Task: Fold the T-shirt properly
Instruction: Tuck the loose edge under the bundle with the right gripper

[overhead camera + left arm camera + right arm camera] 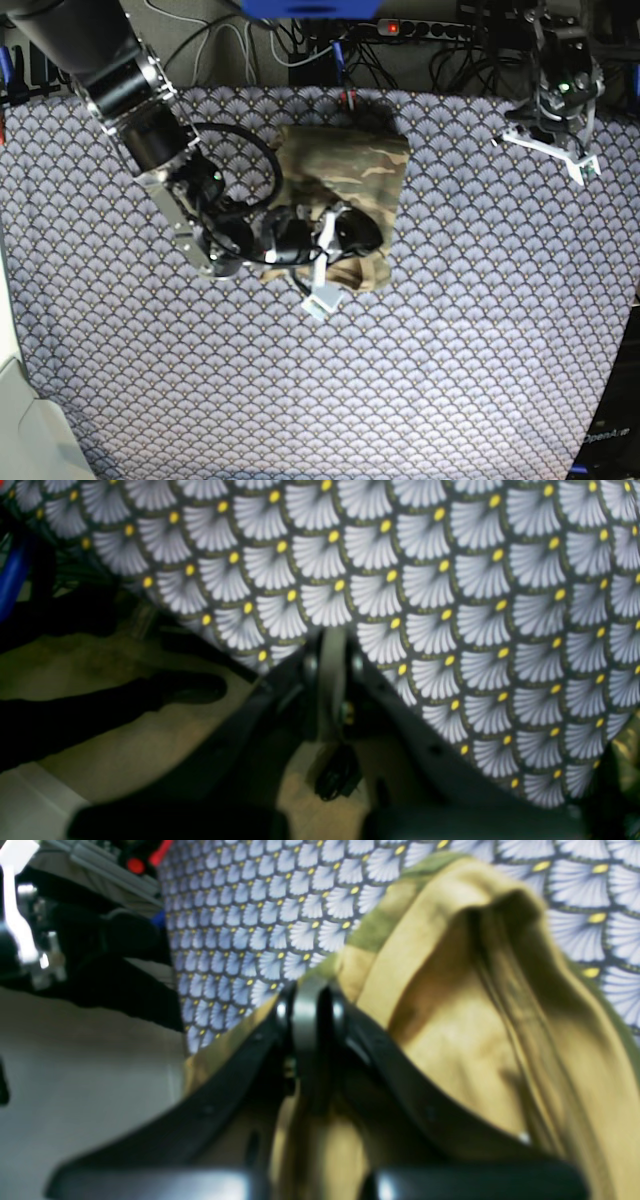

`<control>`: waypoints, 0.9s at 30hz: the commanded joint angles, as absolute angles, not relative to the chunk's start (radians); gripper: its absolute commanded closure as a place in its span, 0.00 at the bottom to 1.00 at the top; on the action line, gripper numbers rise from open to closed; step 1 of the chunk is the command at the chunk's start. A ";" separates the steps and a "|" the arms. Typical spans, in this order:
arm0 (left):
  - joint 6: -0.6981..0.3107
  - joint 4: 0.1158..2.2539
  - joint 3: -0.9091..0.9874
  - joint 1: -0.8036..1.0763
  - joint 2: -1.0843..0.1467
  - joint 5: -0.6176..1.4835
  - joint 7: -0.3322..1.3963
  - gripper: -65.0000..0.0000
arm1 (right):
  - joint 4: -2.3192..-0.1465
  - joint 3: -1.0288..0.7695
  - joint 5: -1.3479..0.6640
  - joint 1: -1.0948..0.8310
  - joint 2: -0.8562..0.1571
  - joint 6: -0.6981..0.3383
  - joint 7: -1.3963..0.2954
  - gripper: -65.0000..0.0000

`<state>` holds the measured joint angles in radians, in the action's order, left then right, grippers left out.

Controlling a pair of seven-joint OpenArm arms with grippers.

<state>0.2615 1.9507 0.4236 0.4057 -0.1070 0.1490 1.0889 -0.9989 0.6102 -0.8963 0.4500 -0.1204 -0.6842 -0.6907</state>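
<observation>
Base view: T-shirt point(345, 180) bunched up near the tablecloth's point(450, 350) far edge, about mid-width.
My right gripper point(310, 1005) is clenched on its tan fabric; my left gripper point(332, 650) is closed on nothing, over by the far corner.

The T-shirt point(345, 170) carries camouflage in olive green, tan and brown streaks. The tablecloth point(450, 330) over the desk shows pale lilac fan-shaped scales on a dark ground, each with a yellow dot. The fingers point(350, 1040) are black.
</observation>
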 commanded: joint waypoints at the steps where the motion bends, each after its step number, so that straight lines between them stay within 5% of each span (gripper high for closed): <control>1: 0.265 1.968 0.427 0.407 -0.116 0.143 1.076 0.99 | -0.980 0.622 -0.917 0.492 -0.104 -0.698 -0.645 0.97; 10: 0.266 1.969 0.427 0.415 -0.117 0.142 1.076 0.99 | -0.608 0.762 -0.917 0.601 -0.070 -0.698 -0.401 0.97; 17: 0.265 1.968 0.426 0.406 -0.117 0.142 1.076 0.99 | -0.599 0.786 -0.917 0.608 -0.082 -0.698 -0.394 0.97; 27: 0.262 1.968 0.423 0.383 -0.117 0.142 1.076 0.99 | -1.389 0.545 -0.923 0.380 -0.213 -0.698 -0.756 0.98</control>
